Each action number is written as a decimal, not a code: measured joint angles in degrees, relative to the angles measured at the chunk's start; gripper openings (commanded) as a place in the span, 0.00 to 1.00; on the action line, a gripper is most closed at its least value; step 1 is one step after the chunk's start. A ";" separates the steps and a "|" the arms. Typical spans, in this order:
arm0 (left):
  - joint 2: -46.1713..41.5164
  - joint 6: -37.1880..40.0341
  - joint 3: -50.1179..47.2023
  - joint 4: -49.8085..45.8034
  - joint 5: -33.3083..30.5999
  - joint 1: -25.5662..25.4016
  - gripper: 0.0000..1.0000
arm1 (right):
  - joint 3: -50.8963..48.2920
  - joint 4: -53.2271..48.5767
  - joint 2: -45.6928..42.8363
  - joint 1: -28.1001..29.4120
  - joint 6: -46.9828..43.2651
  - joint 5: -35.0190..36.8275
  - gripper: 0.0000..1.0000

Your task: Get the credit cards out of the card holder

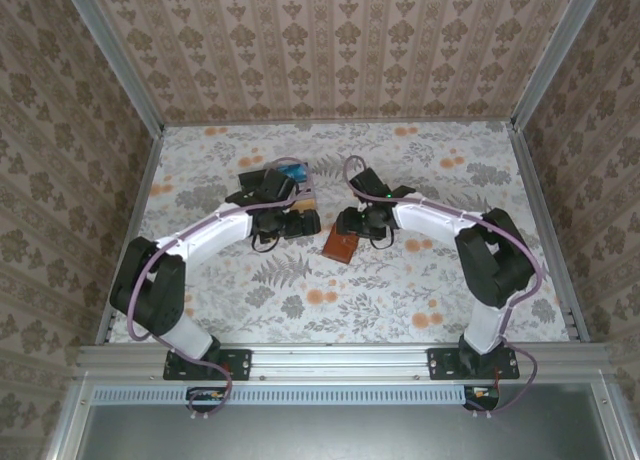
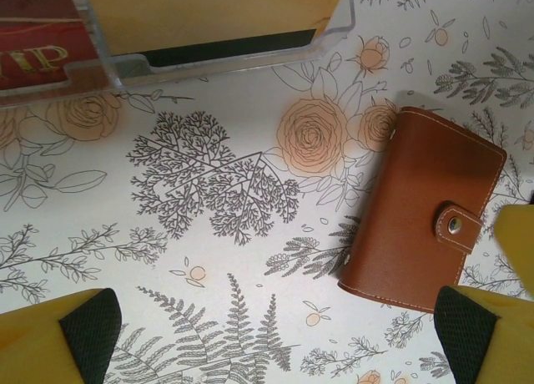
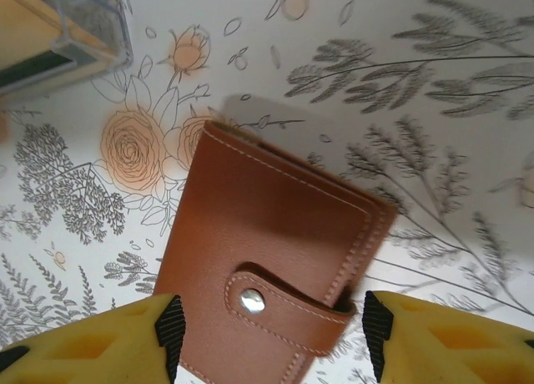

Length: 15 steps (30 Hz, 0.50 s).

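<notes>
The card holder (image 1: 341,245) is a brown leather wallet lying flat on the flowered table, folded shut with its snap strap fastened. Whatever credit cards it holds are hidden inside. My right gripper (image 3: 274,334) is open and low over the card holder (image 3: 267,225), one pad on each side of the strap end, the left pad at its edge. My left gripper (image 2: 275,334) is wide open over bare table, with the card holder (image 2: 421,200) just inside its right finger. A red card with gold lettering (image 2: 33,63) and a tan card (image 2: 209,12) lie in the clear tray.
The clear plastic tray (image 2: 334,42) stands just beyond the left gripper, behind the card holder, and its corner (image 3: 92,46) shows in the right wrist view. In the top view the two grippers are close together mid-table. Patterned walls and metal rails enclose the table.
</notes>
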 measured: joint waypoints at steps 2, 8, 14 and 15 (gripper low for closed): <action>-0.22 -0.59 -0.44 0.68 0.76 0.50 1.00 | 1.97 -0.94 2.38 0.68 0.00 0.11 0.57; -0.28 -2.21 -2.36 3.82 5.57 1.53 0.92 | 5.57 -2.25 6.60 1.36 -1.75 0.26 0.54; 1.07 -4.83 -4.24 8.20 10.64 2.16 0.76 | 7.39 -0.52 8.09 1.33 -9.09 -5.49 0.54; 1.60 -5.35 -4.46 8.98 11.47 2.29 0.72 | 7.32 -0.20 8.09 1.18 -9.90 -6.03 0.54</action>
